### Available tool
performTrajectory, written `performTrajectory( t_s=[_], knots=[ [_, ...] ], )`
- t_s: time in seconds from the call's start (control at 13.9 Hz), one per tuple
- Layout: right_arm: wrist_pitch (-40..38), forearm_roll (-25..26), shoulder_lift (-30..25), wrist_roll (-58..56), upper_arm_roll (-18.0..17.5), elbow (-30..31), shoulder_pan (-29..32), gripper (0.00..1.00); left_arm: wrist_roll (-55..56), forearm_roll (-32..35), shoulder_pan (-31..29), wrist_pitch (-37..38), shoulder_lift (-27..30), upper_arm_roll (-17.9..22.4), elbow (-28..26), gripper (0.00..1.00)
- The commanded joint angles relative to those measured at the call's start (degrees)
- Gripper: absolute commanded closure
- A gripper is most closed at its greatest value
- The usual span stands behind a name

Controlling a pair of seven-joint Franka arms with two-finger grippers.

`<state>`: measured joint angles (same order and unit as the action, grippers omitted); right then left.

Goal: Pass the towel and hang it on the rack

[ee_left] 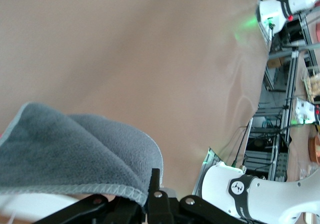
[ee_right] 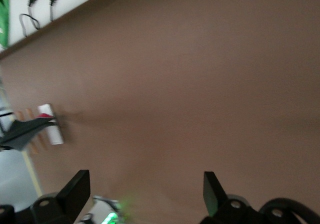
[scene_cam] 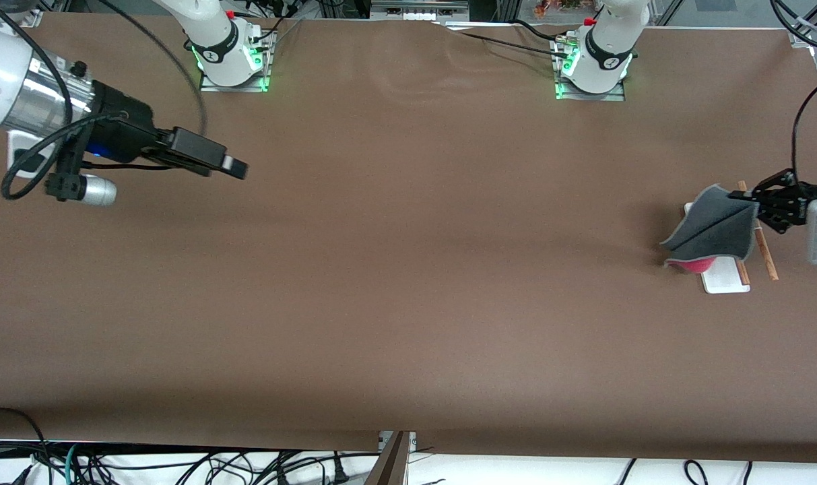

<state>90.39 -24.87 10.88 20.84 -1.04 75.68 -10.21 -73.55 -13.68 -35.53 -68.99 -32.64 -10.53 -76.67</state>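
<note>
rack (scene_cam: 726, 277) white base end nearest camera, left arm's end of bench | towel (scene_cam: 714, 229) grey side out, over rack, pinched at corner by left tool (scene_cam: 745, 197) | right tool (scene_cam: 236, 166) spread, empty, drawing back | step: hanging; next: drape over rods, release

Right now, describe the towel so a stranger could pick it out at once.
Look to the left arm's end of the brown table, where the left hand pinches the towel by one corner over the rack. It is the only cloth there: dark grey, light-edged, with pink-red showing underneath.
</note>
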Motion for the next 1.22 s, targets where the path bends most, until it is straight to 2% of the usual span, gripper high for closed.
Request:
performTrajectory(
  t_s=[0.0, 0.14, 0.29, 0.43, 0.72, 1.15],
  knots=[
    [-2.5, 12.6, -2.9, -13.2, -0.5, 3.0, 3.1, 0.00, -0.8, 1.9, -3.0, -0.3, -2.5, 1.2, 3.5, 1.00],
    [-2.2, 20.2, -2.8, -19.8, -0.5, 5.2, 4.5, 0.00, -3.3, 2.1, -3.8, -3.2, -4.9, 5.1, 6.0, 1.00],
    [0.5, 24.6, -2.9, -21.6, -0.5, 8.8, 5.3, 0.00, -6.3, 4.1, -3.9, -5.5, -5.8, 7.4, 7.7, 1.00],
    [4.9, 25.0, -4.0, -23.1, -0.5, 14.0, 6.5, 0.00, -8.3, 4.9, -4.2, -11.1, -6.6, 8.2, 7.5, 1.00],
    [6.3, 27.7, -4.0, -23.1, -1.2, 15.3, 9.1, 0.00, -11.3, 5.0, -4.4, -19.5, -10.5, 10.4, 6.9, 1.00],
    [6.4, 27.1, -3.9, -22.2, -2.6, 15.2, 10.3, 0.00, -11.5, 4.9, -5.8, -22.1, -14.0, 10.4, 7.0, 1.00]
  ],
)
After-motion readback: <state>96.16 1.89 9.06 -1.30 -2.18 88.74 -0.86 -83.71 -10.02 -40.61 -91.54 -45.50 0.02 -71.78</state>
